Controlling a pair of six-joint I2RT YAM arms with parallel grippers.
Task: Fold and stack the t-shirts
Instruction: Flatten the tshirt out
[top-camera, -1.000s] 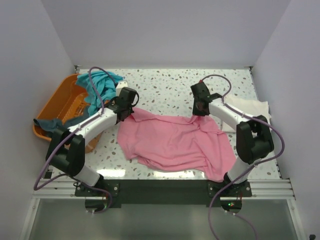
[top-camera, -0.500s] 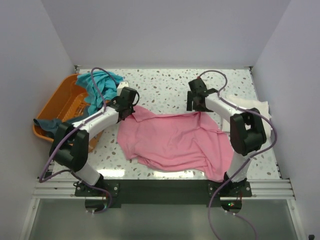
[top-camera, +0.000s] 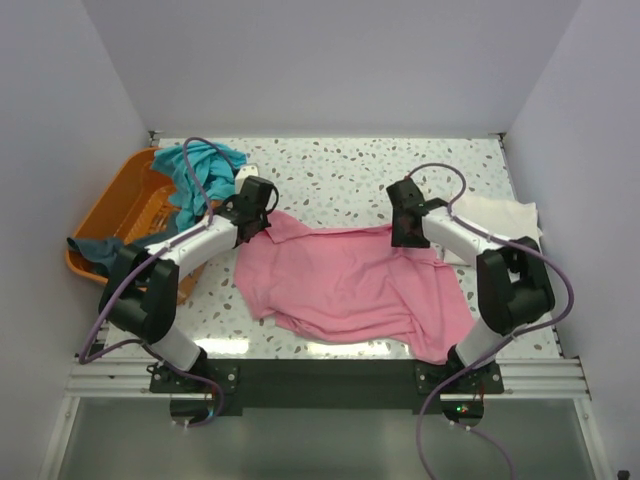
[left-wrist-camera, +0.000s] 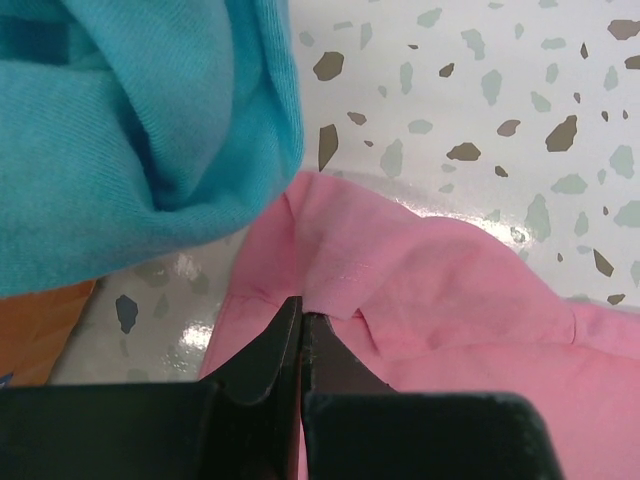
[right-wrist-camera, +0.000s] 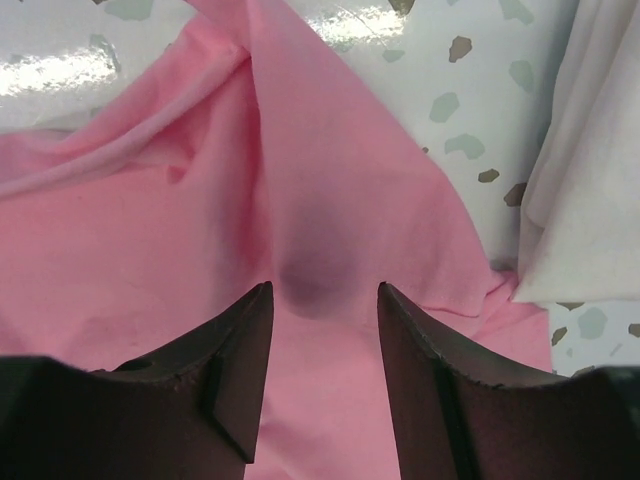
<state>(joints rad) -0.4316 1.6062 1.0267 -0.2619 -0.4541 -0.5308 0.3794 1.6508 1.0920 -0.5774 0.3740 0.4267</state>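
A pink t-shirt (top-camera: 350, 285) lies spread and rumpled across the middle of the speckled table. My left gripper (left-wrist-camera: 301, 318) is shut on a fold at the shirt's far left corner (left-wrist-camera: 340, 285). My right gripper (right-wrist-camera: 322, 290) stands open just above the pink cloth (right-wrist-camera: 330, 200) near its far right corner, with nothing between the fingers. A teal t-shirt (top-camera: 205, 170) hangs over the basket's rim, close beside the left gripper (top-camera: 255, 215). A cream-white t-shirt (top-camera: 495, 225) lies at the right, partly hidden behind the right arm. A dark slate-blue t-shirt (top-camera: 95, 247) drapes over the basket's near end.
An orange plastic basket (top-camera: 120, 205) sits at the table's left edge. White walls close in the left, back and right sides. The cream-white cloth (right-wrist-camera: 590, 200) lies just right of the right gripper (top-camera: 408, 232).
My right gripper let go of the pink shirt's far right corner, opened, rose away and came back down over the cloth. The left gripper kept its hold and place.
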